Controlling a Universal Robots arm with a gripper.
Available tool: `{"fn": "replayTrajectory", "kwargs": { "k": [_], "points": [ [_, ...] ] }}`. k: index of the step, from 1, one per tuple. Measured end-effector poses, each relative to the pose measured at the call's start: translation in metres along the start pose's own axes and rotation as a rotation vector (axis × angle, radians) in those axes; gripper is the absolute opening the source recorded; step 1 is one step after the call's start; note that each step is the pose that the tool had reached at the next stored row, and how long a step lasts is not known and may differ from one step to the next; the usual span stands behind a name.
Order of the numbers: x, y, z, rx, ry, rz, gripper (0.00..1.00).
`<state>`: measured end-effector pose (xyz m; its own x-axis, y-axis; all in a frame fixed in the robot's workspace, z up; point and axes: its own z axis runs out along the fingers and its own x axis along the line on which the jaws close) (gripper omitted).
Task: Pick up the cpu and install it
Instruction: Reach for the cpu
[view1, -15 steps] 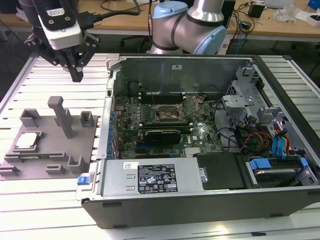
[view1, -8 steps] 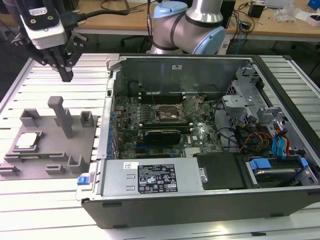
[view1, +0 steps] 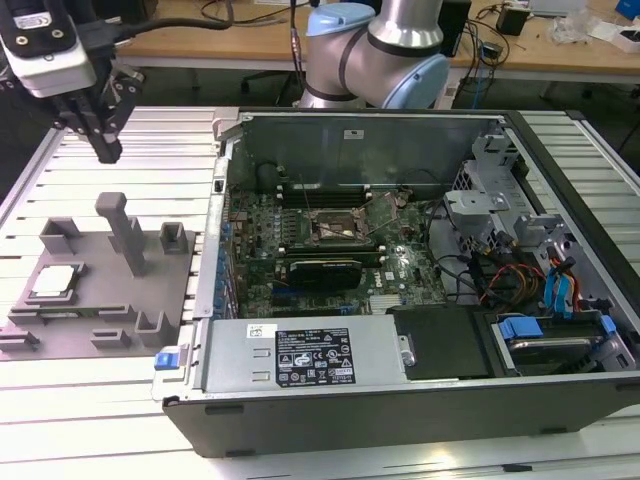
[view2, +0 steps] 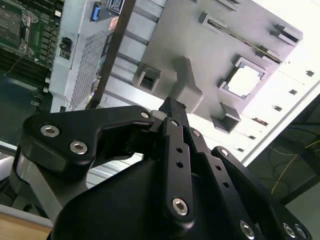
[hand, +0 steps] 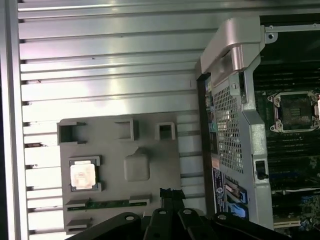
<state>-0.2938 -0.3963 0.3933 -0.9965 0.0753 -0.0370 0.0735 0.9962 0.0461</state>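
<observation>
The cpu (view1: 55, 282), a small square chip with a pale silver top, lies flat in a framed recess of the grey tray (view1: 100, 315) on the exterior view's left. Both wrist views show the cpu too (view2: 245, 81) (hand: 82, 176). My gripper (view1: 108, 152) hangs high above the slatted table, behind the tray and well apart from the chip. Its black fingers (view2: 172, 115) meet at the tips with nothing between them. The dark open socket (view1: 335, 225) sits on the motherboard inside the computer case, and also appears in the first wrist view (hand: 295, 111).
The open computer case (view1: 400, 390) takes up the middle and the exterior view's right, with a power supply (view1: 300, 355) in front and drive bays (view1: 550, 330) beside it. Grey posts and blocks (view1: 125, 230) stand up from the tray. The arm's base (view1: 375, 50) rises behind the case.
</observation>
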Motion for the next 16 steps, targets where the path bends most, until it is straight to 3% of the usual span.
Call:
{"fn": "replayTrajectory", "kwargs": {
  "k": [1,4,11,14,16],
  "points": [
    [0.0030,-0.0001,-0.0001,0.0001,-0.0004,0.000,0.11],
    [0.0206,-0.0002,-0.0006,-0.0001,-0.0023,0.000,0.11],
    [0.0400,-0.0014,0.0018,-0.0002,-0.0030,0.000,0.11],
    [0.0462,-0.0019,0.0053,-0.0002,-0.0031,0.000,0.11],
    [0.0536,-0.0027,0.0110,-0.0002,-0.0030,0.000,0.11]
  ]
}}
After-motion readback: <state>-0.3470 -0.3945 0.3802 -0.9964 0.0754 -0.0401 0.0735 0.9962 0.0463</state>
